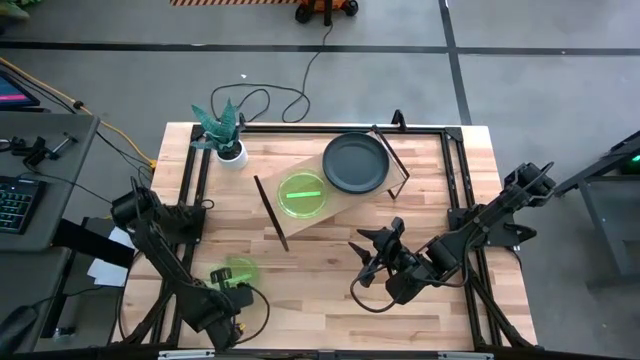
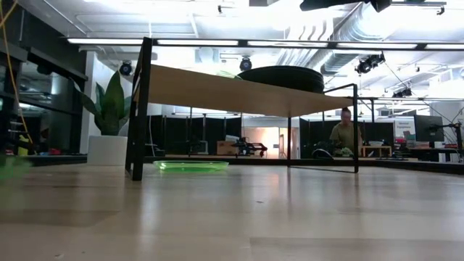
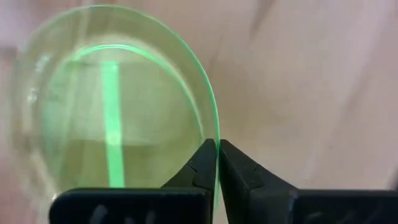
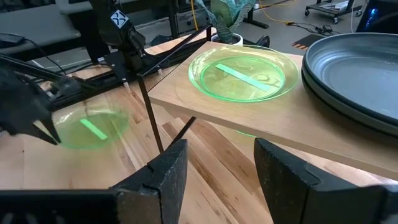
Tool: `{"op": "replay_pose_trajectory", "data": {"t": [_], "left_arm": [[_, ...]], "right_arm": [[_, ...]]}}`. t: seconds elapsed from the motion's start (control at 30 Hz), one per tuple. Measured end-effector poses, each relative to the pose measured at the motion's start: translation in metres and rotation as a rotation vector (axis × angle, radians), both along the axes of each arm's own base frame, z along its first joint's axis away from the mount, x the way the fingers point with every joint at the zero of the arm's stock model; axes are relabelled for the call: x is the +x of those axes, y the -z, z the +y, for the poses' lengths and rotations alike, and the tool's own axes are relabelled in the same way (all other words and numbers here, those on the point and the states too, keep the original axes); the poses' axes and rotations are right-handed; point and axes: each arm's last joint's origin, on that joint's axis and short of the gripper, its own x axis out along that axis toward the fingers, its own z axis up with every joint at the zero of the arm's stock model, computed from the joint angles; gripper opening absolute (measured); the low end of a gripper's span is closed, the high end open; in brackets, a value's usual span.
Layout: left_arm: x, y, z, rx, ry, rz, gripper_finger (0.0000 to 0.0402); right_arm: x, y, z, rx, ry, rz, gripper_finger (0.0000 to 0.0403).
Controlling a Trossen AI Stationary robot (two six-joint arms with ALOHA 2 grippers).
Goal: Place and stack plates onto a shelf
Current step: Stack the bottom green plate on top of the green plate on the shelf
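Left gripper [image 3: 217,163] at the near-left of the bench [image 1: 330,290], jaws pinched tight on the rim of a green plate [image 3: 112,106]; whether the plate is off the bench surface I cannot tell.

Right gripper [image 1: 372,256] hovers over the near-middle of the bench, jaws partly open, nothing between them, pointing toward the shelf [image 1: 300,235].

Shelf sits diagonally across the middle of the bench, light wood board on thin black legs [image 2: 138,109]. On it: a second green plate [image 1: 302,194] lying flat toward the left part of the board, and a dark plate stack [image 1: 354,163] at the far-right part, the two apart. The low view also shows a third green plate [image 2: 191,166] flat on the bench beneath the shelf.

Far-left corner: potted plant [image 1: 224,130] in a white pot, just off the shelf's end.

A person [image 2: 344,134] is in the room beyond the bench.
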Motion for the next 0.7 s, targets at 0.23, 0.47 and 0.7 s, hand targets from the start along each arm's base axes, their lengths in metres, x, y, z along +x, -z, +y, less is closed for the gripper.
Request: {"op": "replay_pose_trajectory", "data": {"t": [0.23, 0.47, 0.7], "left_arm": [[0.005, -0.071, -0.003, -0.106, 0.138, -0.184, 0.0001], [-0.002, -0.141, 0.002, -0.163, 0.325, -0.4, 0.0], [-0.009, -0.202, 0.028, 0.088, 0.466, -0.684, 0.0]], "right_arm": [[0.0, 0.0, 0.0, 0.003, 0.001, -0.002, 0.017], [0.0, 0.0, 0.0, 0.004, -0.001, 0.0, 0.017], [0.0, 0.0, 0.0, 0.0, -0.004, 0.003, 0.017]]}}
